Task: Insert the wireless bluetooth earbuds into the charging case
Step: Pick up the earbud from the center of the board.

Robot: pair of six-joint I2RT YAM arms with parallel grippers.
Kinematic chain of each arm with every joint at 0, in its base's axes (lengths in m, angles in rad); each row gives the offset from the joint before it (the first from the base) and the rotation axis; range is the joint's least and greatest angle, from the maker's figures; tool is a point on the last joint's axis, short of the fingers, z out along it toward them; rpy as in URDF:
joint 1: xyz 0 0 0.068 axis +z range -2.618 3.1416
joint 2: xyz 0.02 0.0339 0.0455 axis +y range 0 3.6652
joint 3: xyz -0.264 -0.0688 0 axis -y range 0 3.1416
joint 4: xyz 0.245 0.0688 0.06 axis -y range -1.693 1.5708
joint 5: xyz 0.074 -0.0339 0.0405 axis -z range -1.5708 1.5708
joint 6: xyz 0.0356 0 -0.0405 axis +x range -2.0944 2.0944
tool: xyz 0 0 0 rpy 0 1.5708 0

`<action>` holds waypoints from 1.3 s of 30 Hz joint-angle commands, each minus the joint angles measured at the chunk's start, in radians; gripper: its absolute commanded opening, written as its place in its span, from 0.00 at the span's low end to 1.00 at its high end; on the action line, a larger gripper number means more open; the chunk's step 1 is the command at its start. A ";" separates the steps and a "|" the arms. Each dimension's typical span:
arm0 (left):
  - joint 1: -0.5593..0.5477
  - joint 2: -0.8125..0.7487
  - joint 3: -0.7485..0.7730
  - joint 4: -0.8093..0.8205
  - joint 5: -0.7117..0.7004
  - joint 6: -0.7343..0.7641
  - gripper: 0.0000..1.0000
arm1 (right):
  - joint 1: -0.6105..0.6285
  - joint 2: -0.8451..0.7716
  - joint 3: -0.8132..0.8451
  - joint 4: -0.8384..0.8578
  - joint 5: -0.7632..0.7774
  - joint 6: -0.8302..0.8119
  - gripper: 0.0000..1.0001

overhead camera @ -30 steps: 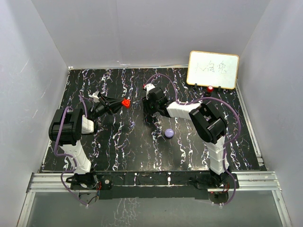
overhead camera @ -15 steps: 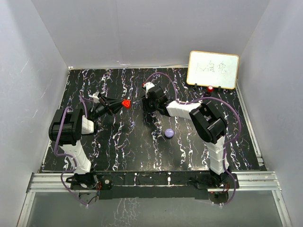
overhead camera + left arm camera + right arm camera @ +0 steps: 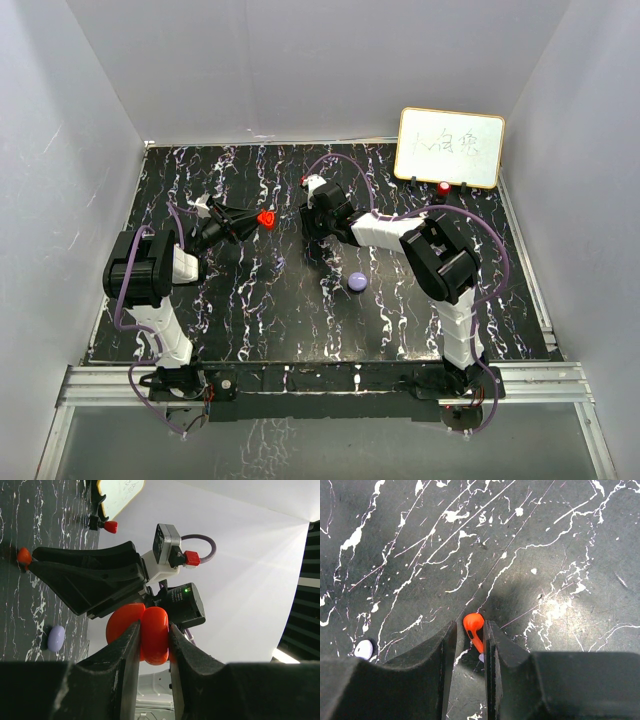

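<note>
My left gripper (image 3: 154, 630) is shut on a round red charging case (image 3: 150, 632), its lid hinged open, held in the air at left of centre (image 3: 266, 218). My right gripper (image 3: 469, 636) is down at the table (image 3: 306, 232) with its jaws narrowly open around a tiny red stemmed earbud (image 3: 473, 626). The earbud lies on the mat, touching the right-hand finger (image 3: 492, 645), with a gap to the other finger. The earbud also shows at the right gripper's tips in the left wrist view (image 3: 23, 556). A pale purple round case (image 3: 357, 282) lies on the mat near the centre.
A black marbled mat (image 3: 250, 320) covers the table. A small whiteboard (image 3: 450, 147) with a red knob (image 3: 443, 187) stands at the back right. A small pale piece (image 3: 364, 649) lies on the mat left of my right gripper. White walls enclose three sides.
My right gripper has stayed in place. My left gripper holds the red case in nearly the same place.
</note>
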 commanded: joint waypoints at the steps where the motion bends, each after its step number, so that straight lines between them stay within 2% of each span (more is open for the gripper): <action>1: 0.008 -0.052 -0.001 0.334 0.015 0.005 0.00 | -0.003 0.000 0.037 0.028 -0.010 -0.013 0.26; 22: 0.008 -0.053 0.002 0.335 0.015 0.004 0.00 | -0.003 0.015 0.052 0.016 -0.020 -0.018 0.25; 28: 0.009 -0.052 0.004 0.334 0.015 0.002 0.00 | -0.003 0.018 0.056 0.014 -0.018 -0.017 0.20; 39: 0.009 -0.052 0.002 0.335 0.016 0.003 0.00 | -0.003 0.025 0.064 0.005 -0.017 -0.018 0.18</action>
